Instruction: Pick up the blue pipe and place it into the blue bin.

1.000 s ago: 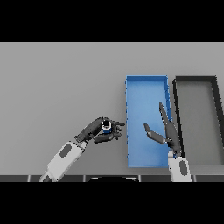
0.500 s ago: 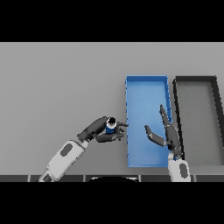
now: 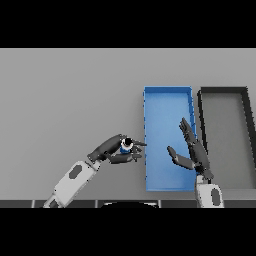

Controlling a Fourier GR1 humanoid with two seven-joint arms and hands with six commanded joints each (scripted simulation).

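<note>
A short blue pipe with a pale open end sits in my left hand, whose fingers and thumb curl round it. That hand is just left of the blue bin, close to its left wall, with fingertips almost at the rim. My right hand hovers over the bin's right side with straight fingers and holds nothing.
A black bin stands directly to the right of the blue one. The grey table stretches wide to the left and behind.
My left hand has carried the pipe to the right, closer to the blue bin's left wall. The right hand has barely shifted.
</note>
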